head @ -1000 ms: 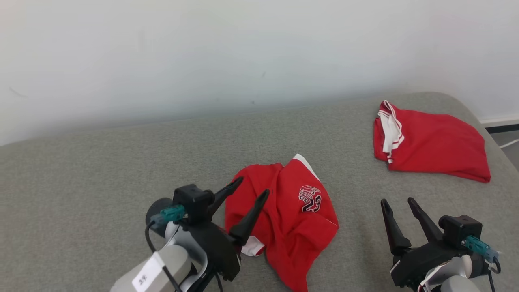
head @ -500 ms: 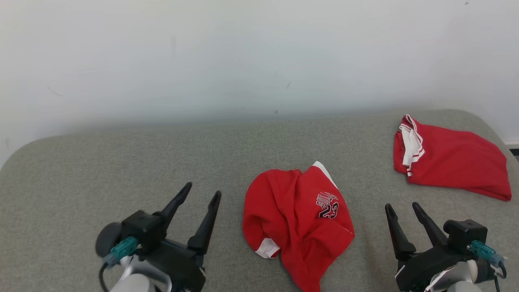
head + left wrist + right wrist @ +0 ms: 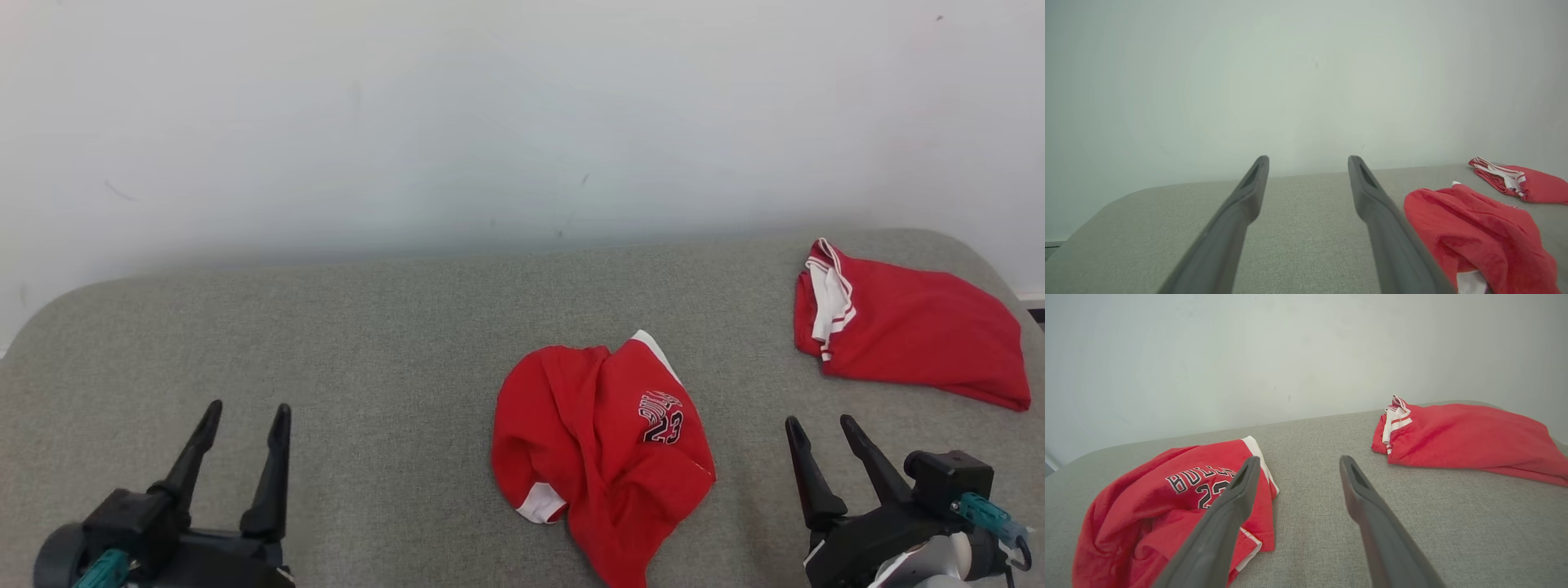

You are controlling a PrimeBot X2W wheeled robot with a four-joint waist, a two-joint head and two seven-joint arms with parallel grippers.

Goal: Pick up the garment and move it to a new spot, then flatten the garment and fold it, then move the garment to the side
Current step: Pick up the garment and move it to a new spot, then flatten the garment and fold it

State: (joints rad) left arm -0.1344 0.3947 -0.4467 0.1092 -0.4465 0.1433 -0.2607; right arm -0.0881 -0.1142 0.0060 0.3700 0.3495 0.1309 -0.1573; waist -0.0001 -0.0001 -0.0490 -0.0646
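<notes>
Left tool [image 3: 248, 407] & right tool [image 3: 818, 420] stood apart, empty; crumpled garment [image 3: 600, 449] could bunch if pinched thru several layers.

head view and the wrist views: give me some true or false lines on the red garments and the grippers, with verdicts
1. The crumpled garment, printed 23, lies between the left gripper and the right gripper. True.
2. The left gripper is shut on the crumpled garment. False: it is open, empty and apart from the cloth.
3. A second red garment lies at the far right of the grey surface. True.
4. The two garments overlap. False: bare grey surface separates them.
5. The right gripper touches the second red garment. False: it is open and stops short of it.
</notes>
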